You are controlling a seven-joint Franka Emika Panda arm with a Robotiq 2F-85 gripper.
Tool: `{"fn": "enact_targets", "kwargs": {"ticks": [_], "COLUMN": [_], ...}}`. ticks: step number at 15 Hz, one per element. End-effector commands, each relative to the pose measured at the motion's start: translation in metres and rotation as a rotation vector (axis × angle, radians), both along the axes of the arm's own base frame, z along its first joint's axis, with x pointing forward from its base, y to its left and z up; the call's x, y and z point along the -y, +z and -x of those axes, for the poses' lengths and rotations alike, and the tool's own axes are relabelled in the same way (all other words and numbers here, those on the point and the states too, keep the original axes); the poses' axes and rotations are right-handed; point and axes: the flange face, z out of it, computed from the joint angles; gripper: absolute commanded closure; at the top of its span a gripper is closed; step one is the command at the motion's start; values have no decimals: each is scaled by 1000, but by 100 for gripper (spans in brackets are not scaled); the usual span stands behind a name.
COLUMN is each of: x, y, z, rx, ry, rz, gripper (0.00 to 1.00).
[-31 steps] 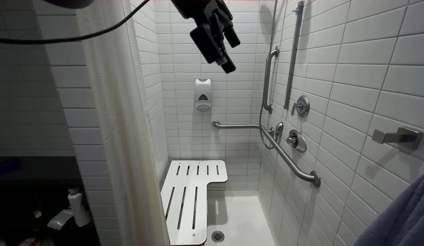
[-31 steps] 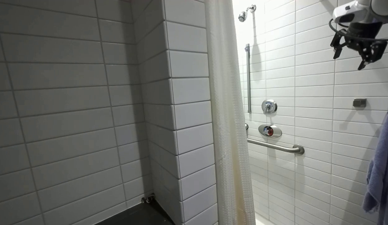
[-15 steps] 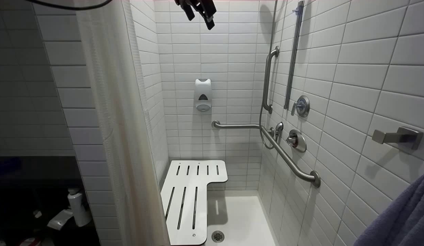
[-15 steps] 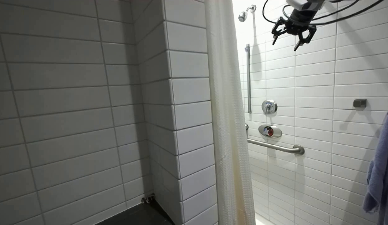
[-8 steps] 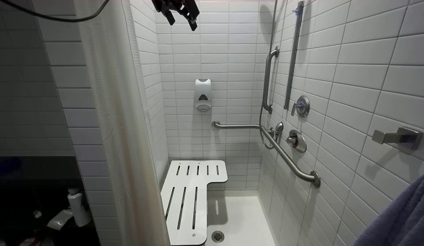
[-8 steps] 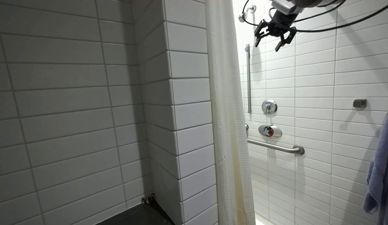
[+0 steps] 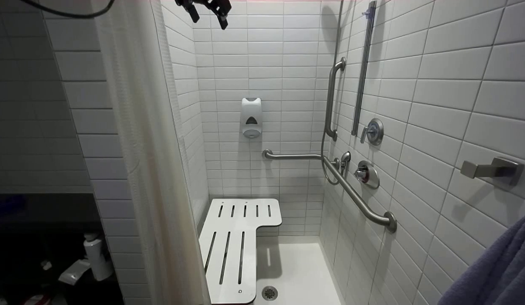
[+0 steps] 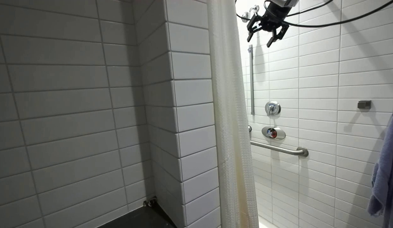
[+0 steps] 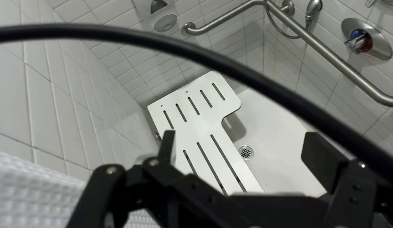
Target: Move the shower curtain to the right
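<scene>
In an exterior view: waffle-weave shower curtain (image 7: 154, 169) is hanging bunched at left beside the tiled wall edge, stall opening showing to its right. Two-finger gripper (image 7: 209, 23) is hanging high at the top of frame, right of the curtain, fingers (image 7: 223, 21) angling down and spread. Slotted shower seat (image 7: 239, 224) is sitting well below. My read: step in hand is getting a hold on the curtain's free edge; the shift right isn't looking started.

In an exterior view: curtain is falling alongside the tiled column (image 8: 196, 126); gripper is showing just right of it, bright wall between. Depth I'm not judging from here.

Wrist view: jaws are standing wide, holding nothing; seat and floor drain (image 9: 246, 153) are showing between them. Curtain is filling the lower left, running behind the linkage; contact I can't tell. Black cable (image 9: 209, 60) is crossing in front.

Doing it well: should be putting one finger behind the free edge, one in front, closing only once several folds are sitting deep. Then pulling right, slow and level, up high; a low pull would likely be swinging the curtain, not sliding it. Cable could be snagging, so worth watching.
</scene>
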Motion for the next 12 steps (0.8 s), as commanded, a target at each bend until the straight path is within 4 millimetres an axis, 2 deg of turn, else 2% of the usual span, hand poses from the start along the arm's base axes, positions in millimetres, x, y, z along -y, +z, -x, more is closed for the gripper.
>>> {"fn": "enact_targets", "kwargs": {"ticks": [1, 2, 7, 12], "x": [-27, -34, -56, -57], "y": [29, 28, 27, 26], "z": [-11, -17, -21, -19], "rx": [11, 14, 17, 69], "ry": [-15, -13, -50, -131], "rz": [-82, -115, -267, -385], "gripper": [0, 0, 0, 0]}}
